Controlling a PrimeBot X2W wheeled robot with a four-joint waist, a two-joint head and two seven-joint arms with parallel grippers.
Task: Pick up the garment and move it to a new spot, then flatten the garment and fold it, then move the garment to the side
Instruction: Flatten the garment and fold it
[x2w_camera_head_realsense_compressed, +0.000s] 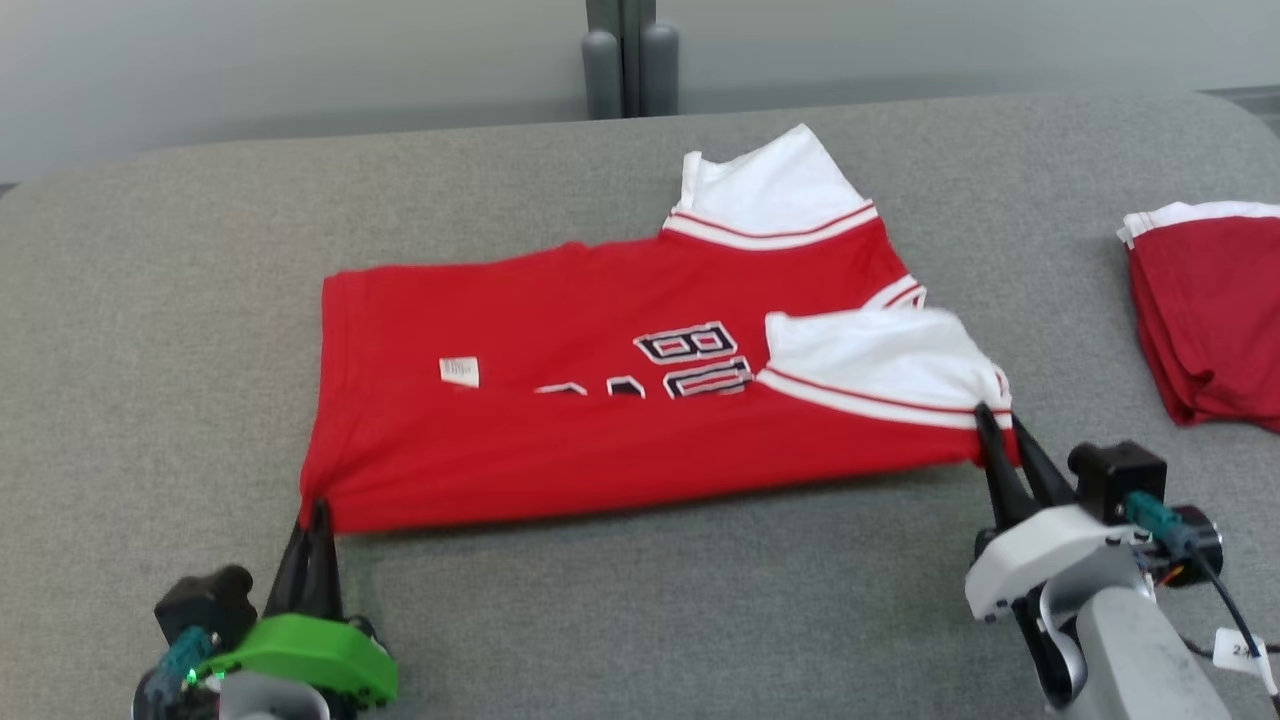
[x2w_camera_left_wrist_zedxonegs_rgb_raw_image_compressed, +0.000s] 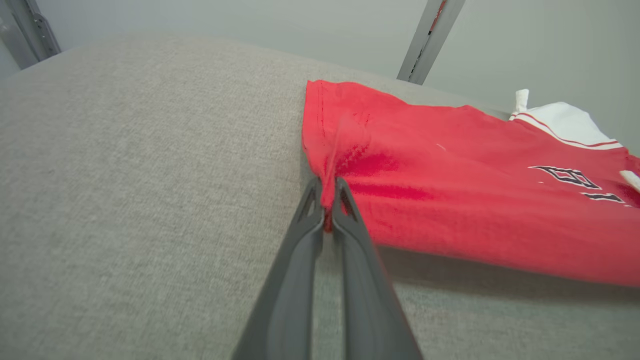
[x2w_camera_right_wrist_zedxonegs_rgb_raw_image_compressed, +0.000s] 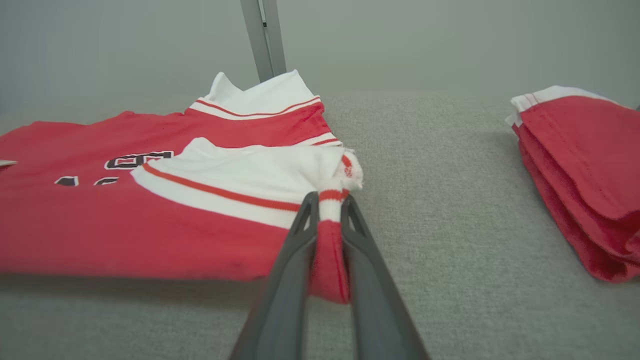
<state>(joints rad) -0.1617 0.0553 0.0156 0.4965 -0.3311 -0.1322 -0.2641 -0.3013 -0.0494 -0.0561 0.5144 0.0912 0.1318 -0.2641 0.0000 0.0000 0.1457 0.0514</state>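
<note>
Grey fabric covers the surface (x2w_camera_head_realsense_compressed: 150, 300) under a pale wall (x2w_camera_head_realsense_compressed: 250, 70). Near left, the left gripper (x2w_camera_head_realsense_compressed: 318, 508) has its fingers clenched on a corner of the red garment (x2w_camera_head_realsense_compressed: 560, 440), which lies mid-surface. Rightward, the right gripper (x2w_camera_head_realsense_compressed: 995, 420) pinches its striped sleeve edge, seen bunched in the right wrist view. A folded red pile (x2w_camera_head_realsense_compressed: 1210, 310) sits at the right edge, well apart

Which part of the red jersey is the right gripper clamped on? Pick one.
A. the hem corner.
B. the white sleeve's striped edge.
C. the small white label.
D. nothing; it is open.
B: the right gripper is shut on the red jersey at the striped edge of its white sleeve.
</note>
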